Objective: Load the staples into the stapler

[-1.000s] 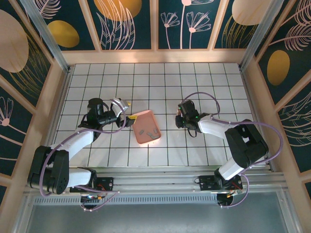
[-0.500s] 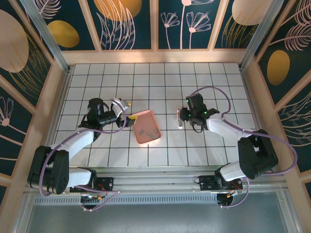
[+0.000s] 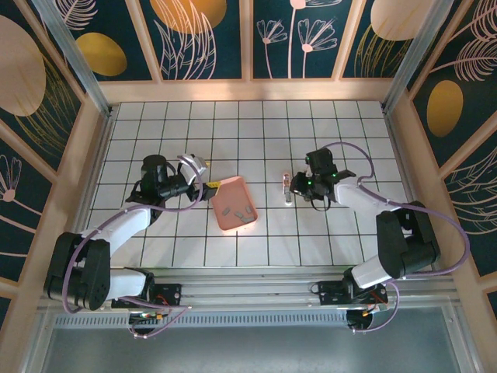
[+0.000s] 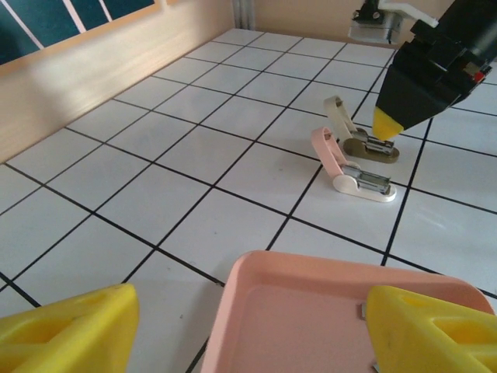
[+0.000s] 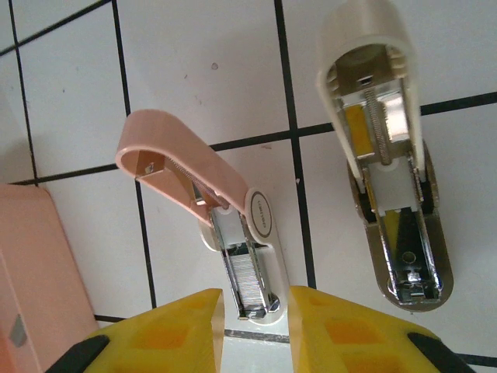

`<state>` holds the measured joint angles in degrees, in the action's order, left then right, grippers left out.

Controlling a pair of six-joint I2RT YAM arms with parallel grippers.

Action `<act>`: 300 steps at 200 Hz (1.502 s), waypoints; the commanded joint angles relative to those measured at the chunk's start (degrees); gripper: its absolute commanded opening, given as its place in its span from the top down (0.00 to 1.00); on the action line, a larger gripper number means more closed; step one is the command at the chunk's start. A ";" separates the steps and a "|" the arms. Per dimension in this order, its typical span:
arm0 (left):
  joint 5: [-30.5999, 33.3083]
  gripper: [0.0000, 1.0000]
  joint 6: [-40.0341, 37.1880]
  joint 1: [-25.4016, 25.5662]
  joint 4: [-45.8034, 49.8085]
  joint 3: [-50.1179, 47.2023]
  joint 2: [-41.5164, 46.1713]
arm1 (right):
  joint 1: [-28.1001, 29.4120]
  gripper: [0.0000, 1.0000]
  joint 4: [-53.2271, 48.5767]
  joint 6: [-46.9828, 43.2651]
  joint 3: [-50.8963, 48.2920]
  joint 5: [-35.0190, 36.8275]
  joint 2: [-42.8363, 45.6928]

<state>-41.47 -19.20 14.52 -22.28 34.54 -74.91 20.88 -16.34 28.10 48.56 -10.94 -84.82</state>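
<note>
The right claw (image 5: 256, 301) is held low over the tiled surface (image 3: 256, 132) with its two yellow fingers (image 5: 167, 332) drawn close together, a narrow gap left between them. The stapler (image 5: 233, 233), pale pink and white, is laid open on the surface just ahead of this claw, and its white front end is seen in the gap. Whether it is pinched there cannot be told. A cream stapler (image 5: 388, 186), also hinged open, is placed beside it, ahead of the right finger. The left claw (image 4: 248, 311) is spread wide and released, nothing being grasped. One corner of the salmon-pink tray (image 4: 311, 272) is set between its fingers, nearer the right one. The staples (image 3: 239, 211) are seen as grey strips lying in that tray, just beyond the left claw's tips.
</note>
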 commanded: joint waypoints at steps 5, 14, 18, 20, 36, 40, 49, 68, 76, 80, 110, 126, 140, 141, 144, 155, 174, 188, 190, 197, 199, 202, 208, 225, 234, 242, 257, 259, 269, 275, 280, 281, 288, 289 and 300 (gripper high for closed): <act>2.14 0.24 0.90 0.46 2.09 2.00 -0.43 | -1.65 0.72 -0.90 2.06 0.75 -5.85 0.16; 2.68 0.24 0.76 0.45 2.56 2.19 -0.44 | -1.98 0.72 -1.63 2.05 1.55 -6.51 -0.56; 3.01 0.23 0.75 0.43 2.67 2.17 -0.46 | -2.08 0.72 -1.98 2.05 1.97 -6.89 -1.07; 3.10 0.23 0.74 0.46 2.66 2.19 -0.42 | -2.12 0.72 -2.17 2.05 2.16 -7.07 -1.37; 3.95 0.23 0.31 0.51 3.61 2.41 -0.60 | -2.20 0.72 -3.20 2.13 3.45 -7.90 -3.33; 4.09 0.23 0.17 0.52 3.75 2.44 -0.71 | -2.17 0.72 -3.32 2.22 3.60 -8.10 -3.78; 4.43 0.23 0.05 0.51 4.08 2.50 -0.82 | -2.16 0.73 -3.56 2.56 3.94 -8.61 -4.60; 4.64 0.23 -0.22 0.59 4.69 2.68 -0.93 | -1.93 0.74 -4.29 2.93 4.27 -7.82 -5.41; 4.68 0.23 -0.16 0.58 4.70 2.77 -1.08 | -1.91 0.75 -4.78 2.69 4.53 -7.44 -5.85; 4.63 0.23 -0.15 0.54 4.71 2.69 -1.09 | -1.97 0.75 -5.05 2.58 4.72 -7.28 -6.21; 4.49 0.23 0.04 0.68 4.79 2.81 -1.98 | -1.62 0.76 -6.42 2.07 6.42 -7.18 -9.10; 4.66 0.23 -0.12 0.66 5.04 2.96 -2.32 | -1.44 0.76 -6.60 2.01 6.69 -7.08 -10.08; 4.71 0.23 -0.13 0.76 5.10 3.12 -2.42 | -1.42 0.76 -6.77 1.80 6.79 -7.07 -10.80; 4.68 0.23 -0.13 0.77 5.08 3.09 -2.42 | -1.44 0.76 -6.77 1.79 6.76 -7.07 -10.85; 4.75 0.23 -0.13 0.72 5.14 3.11 -2.41 | -1.38 0.76 -6.78 1.71 6.86 -7.08 -11.00; 4.78 0.23 -0.19 0.76 5.13 3.03 -2.37 | -1.30 0.76 -6.87 1.55 6.93 -7.08 -11.44; 4.76 0.23 -0.23 0.74 5.07 3.07 -2.43 | -1.31 0.76 -6.70 1.37 7.08 -7.23 -12.11; 4.90 0.23 -0.31 0.71 5.14 3.08 -2.42 | -1.20 0.76 -6.44 1.35 7.14 -7.52 -12.70; 4.86 0.23 -0.31 0.73 5.12 3.07 -2.43 | -1.20 0.76 -6.38 1.35 7.16 -7.56 -12.76; 4.90 0.23 -0.31 0.72 5.15 3.07 -2.37 | -1.11 0.76 -6.34 1.26 7.23 -7.61 -12.91; 4.86 0.23 -0.38 0.71 5.15 3.07 -2.35 | -1.18 0.76 -6.34 1.26 7.20 -7.56 -12.98; 4.85 0.23 -0.38 0.74 5.10 3.03 -2.35 | -1.15 0.76 -6.40 1.26 7.27 -7.52 -13.05; 4.89 0.23 -0.41 0.72 5.14 3.02 -2.50 | -1.15 0.76 -6.38 1.17 7.28 -7.44 -13.16; 4.90 0.23 -0.40 0.77 5.22 2.98 -2.52 | -1.07 0.75 -6.78 0.84 7.44 -7.09 -13.53; 4.83 0.23 -0.49 0.72 5.23 2.92 -2.61 | -1.11 0.75 -6.93 0.73 7.61 -7.00 -13.79; 4.94 0.23 -0.49 0.76 5.23 2.98 -2.76 | -0.98 0.75 -6.95 0.64 7.84 -6.92 -13.88; 5.07 0.23 -0.77 0.75 5.49 3.07 -2.86 | -0.93 0.74 -7.19 0.34 8.32 -6.74 -14.04; 5.15 0.23 -0.80 0.70 5.47 3.07 -2.87 | -0.80 0.74 -7.25 0.30 8.36 -6.73 -13.99; 5.26 0.23 -0.96 0.71 5.51 2.98 -2.79 | -0.69 0.74 -7.46 0.14 8.81 -6.43 -13.83; 5.41 0.23 -1.00 0.72 5.60 2.98 -2.87 | -0.60 0.74 -7.56 0.12 9.04 -6.30 -13.74; 5.37 0.23 -1.17 0.71 5.74 2.98 -2.88 | -0.63 0.74 -7.64 0.03 9.25 -6.14 -13.48; 5.36 0.23 -1.18 0.74 5.75 2.98 -2.88 | -0.61 0.74 -7.65 -0.01 9.35 -6.08 -13.46; 5.44 0.23 -1.26 0.74 5.73 2.98 -2.90 | -0.66 0.74 -7.72 -0.06 9.59 -5.74 -13.13; 5.48 0.23 -1.31 0.75 5.70 2.98 -2.88 | -0.58 0.74 -7.78 -0.06 9.70 -5.71 -13.02; 5.55 0.23 -1.36 0.76 5.92 2.96 -3.02 | -0.55 0.73 -7.82 -0.06 9.89 -5.28 -12.53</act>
<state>-36.34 -19.44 15.03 -17.65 36.23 -77.28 19.84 -22.74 29.04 56.31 -17.78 -97.58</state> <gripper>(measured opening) 0.768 0.265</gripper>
